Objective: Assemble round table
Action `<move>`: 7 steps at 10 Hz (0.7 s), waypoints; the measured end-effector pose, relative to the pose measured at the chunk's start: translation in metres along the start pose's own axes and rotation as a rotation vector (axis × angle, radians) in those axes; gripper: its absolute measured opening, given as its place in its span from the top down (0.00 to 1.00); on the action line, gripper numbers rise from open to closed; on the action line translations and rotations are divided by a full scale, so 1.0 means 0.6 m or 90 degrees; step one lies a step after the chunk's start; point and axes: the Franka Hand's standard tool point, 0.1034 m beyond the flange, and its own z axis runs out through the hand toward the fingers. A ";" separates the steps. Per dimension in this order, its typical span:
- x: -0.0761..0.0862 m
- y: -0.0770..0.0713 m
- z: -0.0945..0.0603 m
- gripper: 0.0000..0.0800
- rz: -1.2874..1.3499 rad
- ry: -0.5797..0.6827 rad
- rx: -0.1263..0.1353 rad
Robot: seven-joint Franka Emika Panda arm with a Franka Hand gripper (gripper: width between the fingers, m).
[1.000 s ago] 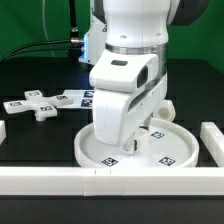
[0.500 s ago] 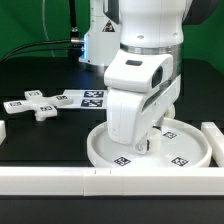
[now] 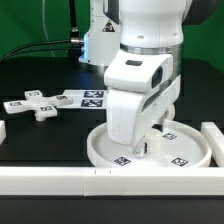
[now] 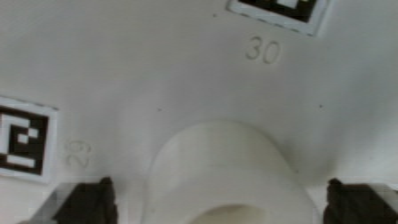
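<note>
— Right, what are you seeing, nearest first?

— Along the near edge a long white bar [image 3: 60, 180] is lying across the table [image 3: 40, 140]. Just behind it the large rimmed disc [image 3: 95, 150] is resting flat with its tags up, toward the exterior view's right. A side bar [image 3: 212, 135] is flanking it on that side.

— And the claw?

— I am holding the gripper [image 4: 222, 203] low over the disc's middle. Its fingers [image 4: 89, 200] are standing wide, one on each side of a rounded white post [image 4: 222, 160] rising from the disc. A gap is showing on both sides, so nothing is being gripped. Whether that post is the hub or the short cylinder, I cannot tell.

— Anything farther back?

— The cross-shaped piece [image 3: 35, 105] is lying well apart on the exterior view's left, and just beyond it the marker board [image 3: 85, 97] is lying flat.
</note>
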 end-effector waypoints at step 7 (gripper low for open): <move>-0.019 -0.034 -0.076 0.19 0.136 0.001 -0.020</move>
